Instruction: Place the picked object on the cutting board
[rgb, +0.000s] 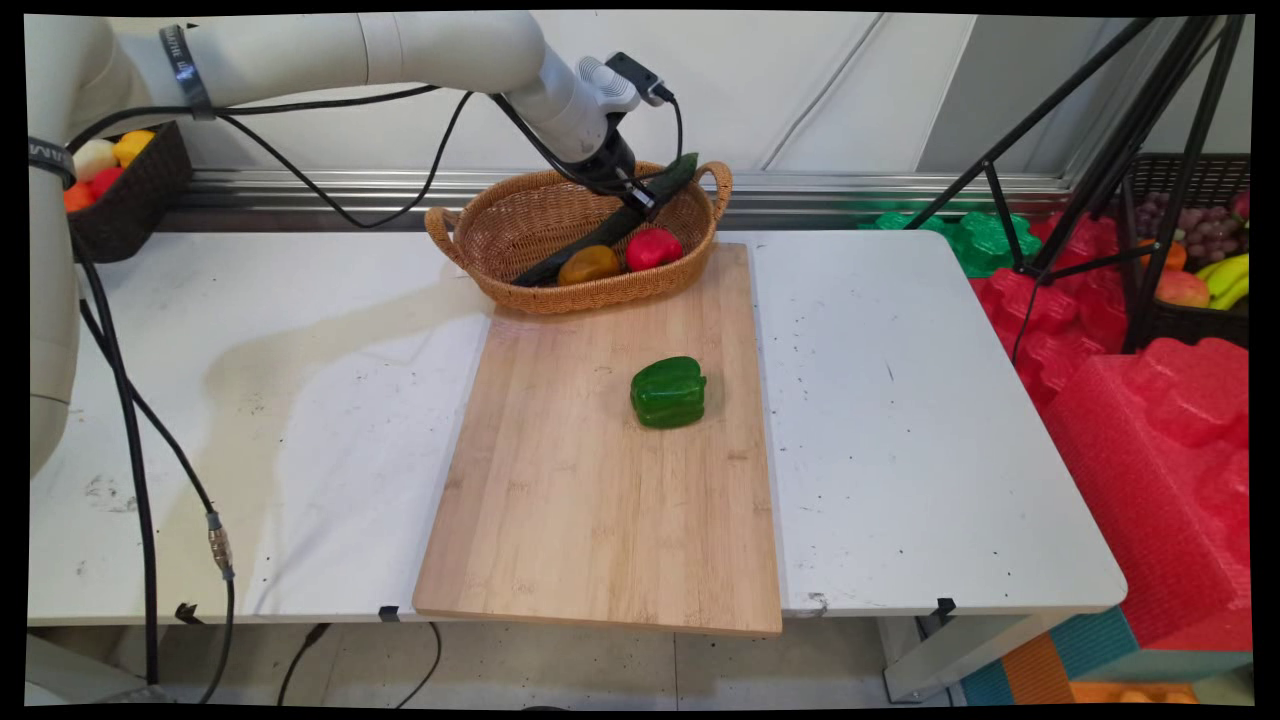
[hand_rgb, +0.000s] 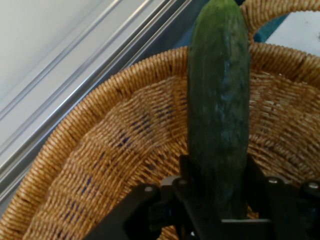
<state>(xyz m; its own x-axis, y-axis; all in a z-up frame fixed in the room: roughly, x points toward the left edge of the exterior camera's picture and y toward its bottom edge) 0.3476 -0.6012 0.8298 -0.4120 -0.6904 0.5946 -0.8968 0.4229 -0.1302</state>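
Main view, going left to right: there's a dark basket (rgb: 130, 195) of fruit way off to the gripper's left at the table's far corner, well apart from the action. Then the wicker basket (rgb: 480, 235), and the gripper (rgb: 632, 192) sits down inside its right half, clamped on a cucumber (rgb: 610, 228). The cucumber's long axis runs diagonally, low end down-left of the gripper inside the wicker basket, top end poking up-right past the rim near the handle. So it's not lying flat, it's tilted, with the gripper grabbing it somewhere above the middle. I can't tell if the low end touches the basket floor.

Just below the gripper, inside the wicker basket, a brownish-orange fruit (rgb: 589, 264) and a red one (rgb: 653, 248) sit beside the cucumber's lower half. Further toward the camera, a green pepper (rgb: 668, 392) lies on the wooden board (rgb: 560, 500), well apart from the gripper. Off to the right are tripod (rgb: 1090, 160) legs and red foam (rgb: 1150, 430).

Hand view backs it up: cucumber (hand_rgb: 219, 115) runs straight away from the gripper (hand_rgb: 216, 210), pinched between the fingers, with wicker basket (hand_rgb: 110, 165) weave behind it.

Writing-wise, nothing readable on any of the things. There's lettering on a band around the arm but I can't make it out.
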